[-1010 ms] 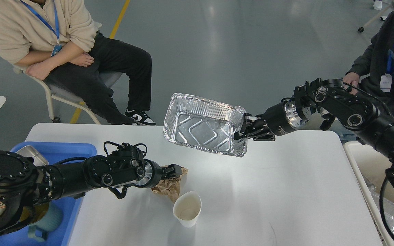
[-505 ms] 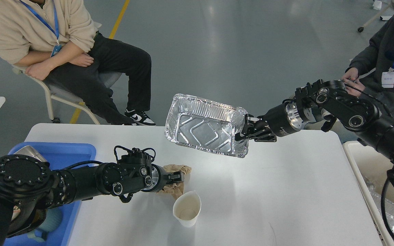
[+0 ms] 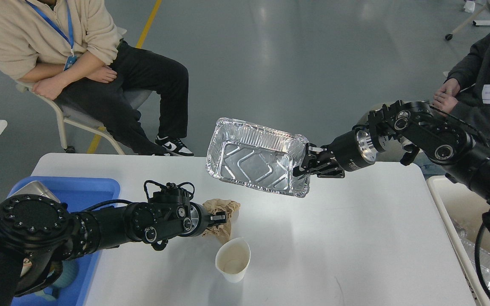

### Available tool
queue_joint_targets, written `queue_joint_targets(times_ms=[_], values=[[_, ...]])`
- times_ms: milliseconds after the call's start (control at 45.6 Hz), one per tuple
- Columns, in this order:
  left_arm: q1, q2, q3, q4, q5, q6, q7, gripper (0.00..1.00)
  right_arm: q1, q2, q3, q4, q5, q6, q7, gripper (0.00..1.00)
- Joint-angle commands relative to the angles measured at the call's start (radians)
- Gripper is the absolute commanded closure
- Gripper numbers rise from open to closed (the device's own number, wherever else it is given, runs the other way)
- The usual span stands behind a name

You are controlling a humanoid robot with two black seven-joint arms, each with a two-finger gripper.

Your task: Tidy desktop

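Worktop (image 3: 355, 238): the big white slab fills the lower middle of the view, mostly bare. Two loose items sit on it, both left of centre: crumpled brown paper (image 3: 223, 212) and a paper cup (image 3: 233, 259), near each other but apart. The cup looks empty apart from some residue at the bottom.

Foil tray (image 3: 255, 157) is off the surface, held tilted in the air over the far edge with its open side facing the camera. Right tool (image 3: 309, 163) is clamped on its right rim.

Left tool (image 3: 219, 219) is low, right at the brown paper. The fingers appear to be on or in the paper, but I cannot tell how far open they are or whether they actually have a grip; too dark and partly hidden.

Blue bin (image 3: 79, 187) sits at the worktop's left edge, with a metal container (image 3: 36, 190) in its far corner. There is more foil ware in a pale bin (image 3: 462, 212) off the right side.

Progress, my read: partway. The foil tray is lifted but not yet deposited; the right-side bin looks the likely target. The paper is being addressed. The cup is untouched. So three items remain to land in bins before the worktop counts as tidy.

Risk: tray held by one thin rim, foil could bend or slip.
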Motion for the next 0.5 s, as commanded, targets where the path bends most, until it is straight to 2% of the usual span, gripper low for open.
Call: queue_joint_targets(times_ms=[0, 483], values=[[0.004, 0.001, -0.001, 0.000, 0.001, -0.004, 0.005, 1.00, 0.000, -0.005, 0.005, 0.001, 0.000, 0.000, 0.000, 1.00], [-0.001, 0.003, -0.007, -0.014, 0.001, -0.021, 0.007, 0.98, 0.001, -0.005, 0.007, 0.007, 0.000, 0.000, 0.000, 1.00]])
